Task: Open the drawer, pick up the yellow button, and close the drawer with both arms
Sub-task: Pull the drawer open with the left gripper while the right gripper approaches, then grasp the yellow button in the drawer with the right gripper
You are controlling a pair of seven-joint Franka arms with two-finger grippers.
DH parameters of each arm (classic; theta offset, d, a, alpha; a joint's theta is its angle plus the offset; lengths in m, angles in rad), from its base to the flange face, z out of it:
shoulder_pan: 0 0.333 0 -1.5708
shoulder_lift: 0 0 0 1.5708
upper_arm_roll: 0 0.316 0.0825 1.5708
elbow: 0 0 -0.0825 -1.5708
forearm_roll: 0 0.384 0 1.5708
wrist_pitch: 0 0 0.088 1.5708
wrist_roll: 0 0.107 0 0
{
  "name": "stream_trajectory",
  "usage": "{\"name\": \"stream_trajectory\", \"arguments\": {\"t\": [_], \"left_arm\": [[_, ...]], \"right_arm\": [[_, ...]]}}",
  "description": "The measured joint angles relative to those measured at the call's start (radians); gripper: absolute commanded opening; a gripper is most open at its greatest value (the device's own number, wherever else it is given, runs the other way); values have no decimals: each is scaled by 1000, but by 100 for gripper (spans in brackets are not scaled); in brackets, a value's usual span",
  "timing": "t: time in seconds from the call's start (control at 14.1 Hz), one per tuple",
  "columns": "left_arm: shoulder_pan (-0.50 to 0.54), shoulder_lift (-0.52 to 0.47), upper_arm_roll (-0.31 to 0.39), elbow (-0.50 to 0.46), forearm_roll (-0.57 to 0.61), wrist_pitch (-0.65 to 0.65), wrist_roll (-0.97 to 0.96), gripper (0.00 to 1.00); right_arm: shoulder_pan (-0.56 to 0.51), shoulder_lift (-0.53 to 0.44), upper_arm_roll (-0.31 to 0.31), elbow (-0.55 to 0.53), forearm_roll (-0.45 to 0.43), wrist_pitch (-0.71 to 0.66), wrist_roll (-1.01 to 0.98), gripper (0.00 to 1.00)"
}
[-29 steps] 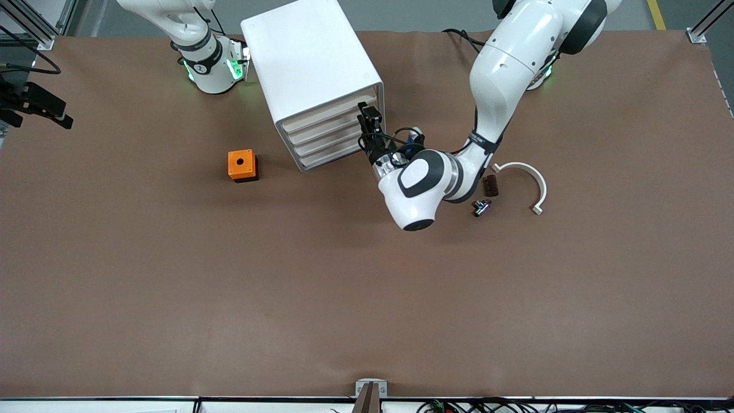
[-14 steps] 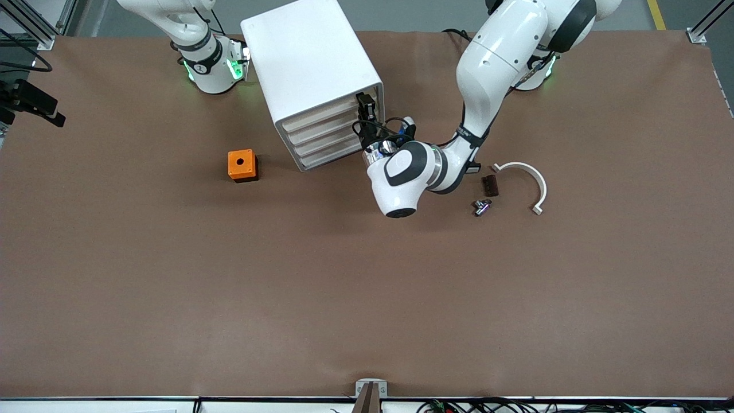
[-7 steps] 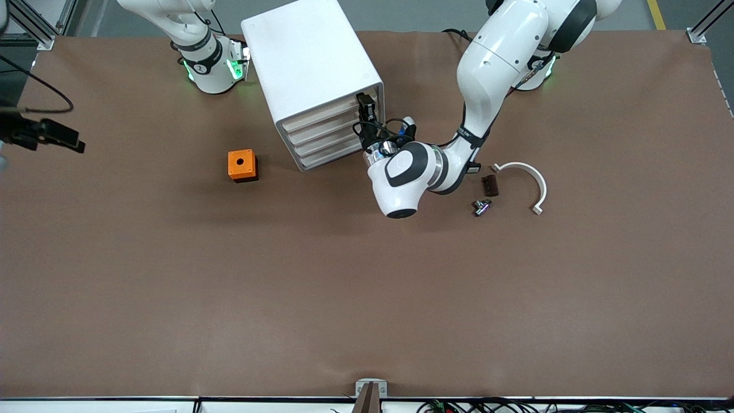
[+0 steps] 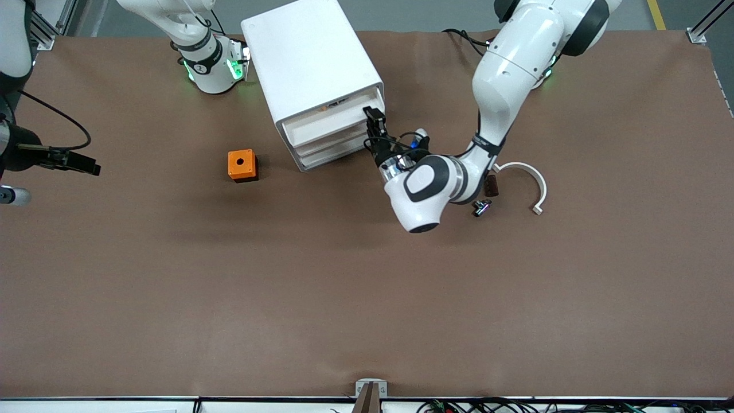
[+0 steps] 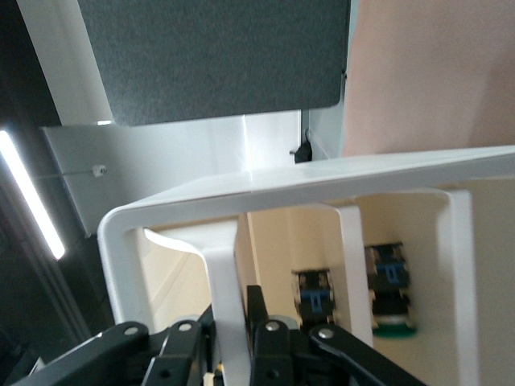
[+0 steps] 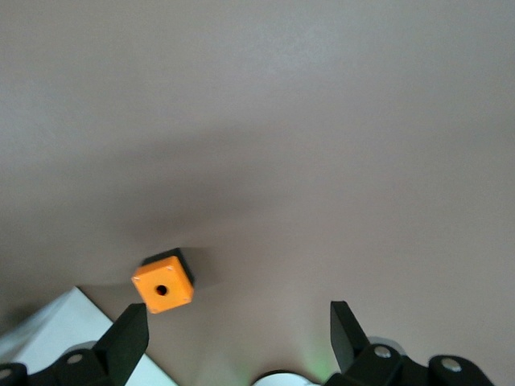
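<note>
At the cabinet (image 4: pixel 312 69) near the right arm's base, the top drawer (image 4: pixel 330 125) stands partly pulled out, its front clamped between the closed fingers of the left pincer (image 4: pixel 374 127). The left wrist view looks at the drawer, below which small blue-black parts (image 5: pixel 312 295) show; the button itself cannot be told apart there. The right pincer (image 6: pixel 237 342) hangs spread wide over the table (image 4: pixel 287 275) at the right arm's end, well to one side of the orange box (image 4: pixel 241 165).
</note>
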Motion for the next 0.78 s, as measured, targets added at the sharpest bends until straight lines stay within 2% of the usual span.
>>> {"name": "stream_trajectory", "arguments": {"t": [0.43, 0.78], "left_arm": [[69, 0, 1, 10, -5, 10, 6, 18], [112, 0, 3, 19, -5, 22, 8, 19]], "right_arm": [[239, 0, 13, -2, 72, 16, 522, 100], [486, 3, 17, -3, 79, 97, 949, 100]]}}
